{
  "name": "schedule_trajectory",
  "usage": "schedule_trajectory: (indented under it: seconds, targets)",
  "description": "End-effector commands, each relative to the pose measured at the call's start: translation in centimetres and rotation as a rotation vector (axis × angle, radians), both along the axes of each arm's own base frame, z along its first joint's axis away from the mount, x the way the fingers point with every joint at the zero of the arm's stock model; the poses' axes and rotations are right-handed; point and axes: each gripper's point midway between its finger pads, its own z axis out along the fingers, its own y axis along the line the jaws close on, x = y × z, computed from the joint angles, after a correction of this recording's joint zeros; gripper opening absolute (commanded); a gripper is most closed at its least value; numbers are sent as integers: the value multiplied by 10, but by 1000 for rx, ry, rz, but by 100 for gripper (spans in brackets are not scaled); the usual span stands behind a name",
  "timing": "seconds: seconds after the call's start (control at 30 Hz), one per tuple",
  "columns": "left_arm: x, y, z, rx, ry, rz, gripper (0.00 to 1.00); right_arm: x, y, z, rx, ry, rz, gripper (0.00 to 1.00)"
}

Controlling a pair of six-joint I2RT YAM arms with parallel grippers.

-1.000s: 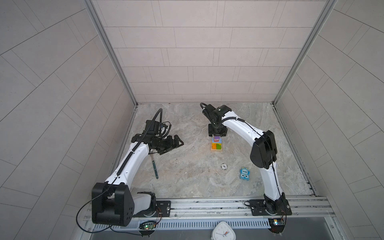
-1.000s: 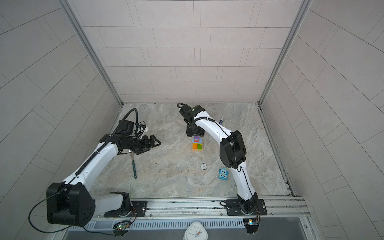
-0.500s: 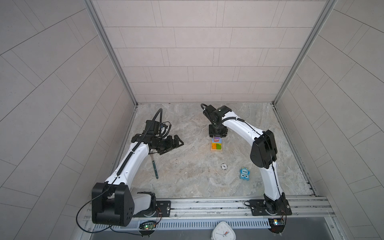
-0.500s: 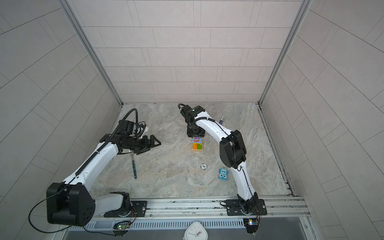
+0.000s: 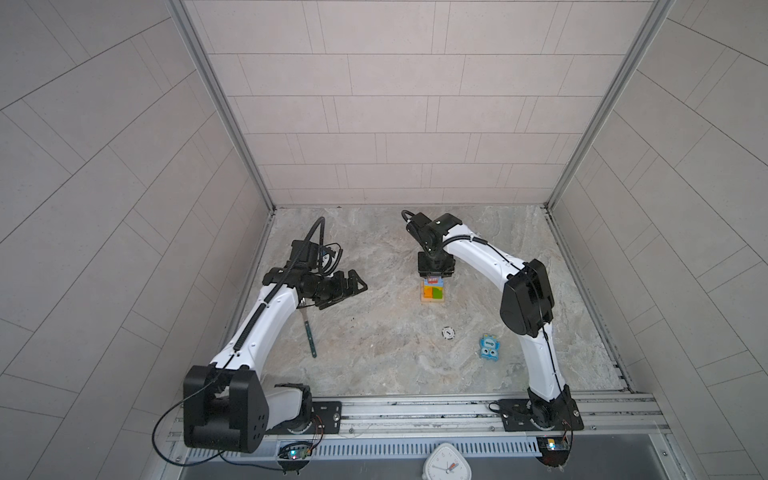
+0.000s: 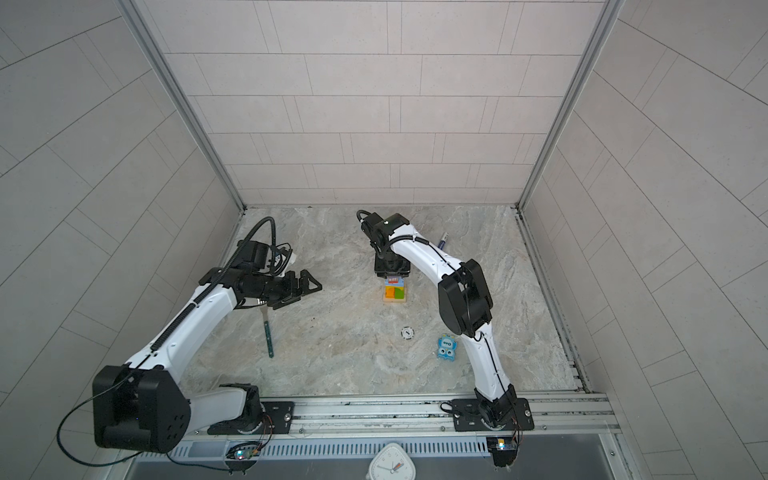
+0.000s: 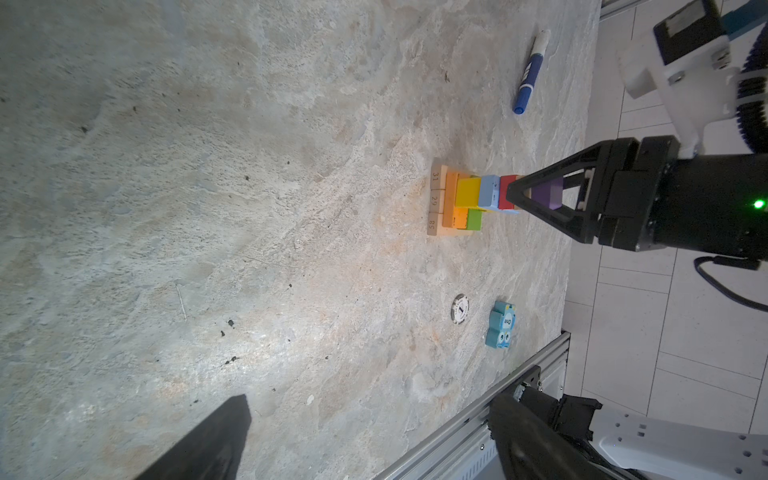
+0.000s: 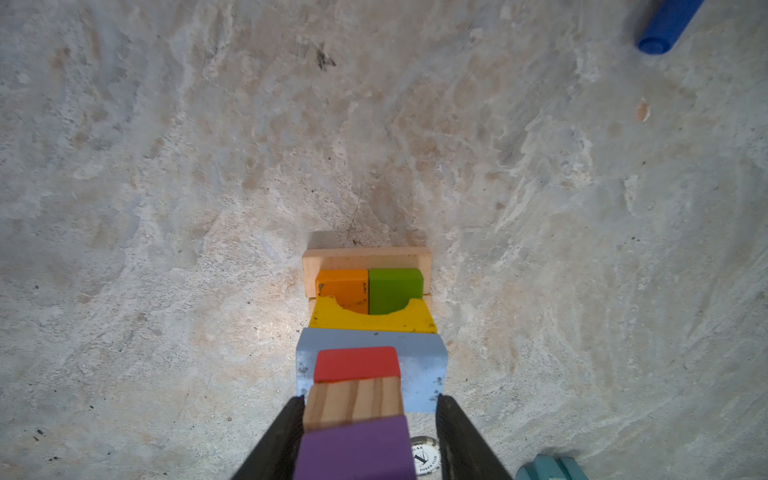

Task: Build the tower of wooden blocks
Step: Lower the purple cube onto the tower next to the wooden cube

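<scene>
Top views: the tower (image 5: 432,289) (image 6: 395,291) stands mid-bench with bare bench (image 5: 374,365) open all round it. The back wall is its nearest edge and is still well apart. The right hand (image 5: 435,272) hangs straight above the tower, pointing down. The left hand (image 5: 353,286) is well apart from the tower on the left-arm side, jaws spread wide and holding nothing. A thin teal strip (image 5: 309,336) lies further out from the tower. A poker chip (image 5: 448,333) and a blue toy (image 5: 489,347) lie on the tower's rail side, clear of it.

Right wrist view only: fingers (image 8: 286,432) flank the purple cube (image 8: 357,449), topmost over the striped cube (image 8: 353,401) and red cube (image 8: 356,363). One finger is against the stack and a gap shows at the other, so the hand is released, not clenched.

Left wrist view only: the stepped stack side-on, with numbers on the tan base (image 7: 434,199). The marker pen (image 7: 530,72) lies beyond the tower; it also shows in a top view (image 6: 443,240).

Against a second ago: left arm and tower sit as before; the right hand has shifted slightly and now hides the purple cube from above.
</scene>
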Motion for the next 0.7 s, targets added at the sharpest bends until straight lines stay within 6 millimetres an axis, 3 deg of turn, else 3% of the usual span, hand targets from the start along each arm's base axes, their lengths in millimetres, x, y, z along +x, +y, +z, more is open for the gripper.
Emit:
schedule_trajectory:
  seconds: [0.0, 0.67]
  targets:
    - [-3, -2, 3, -3, -20, -14, 97, -2, -3, -7, -17, 19, -5, 51]
    - [-4, 0, 3, 6, -19, -10, 97, -4, -2, -12, -12, 38, 1, 46]
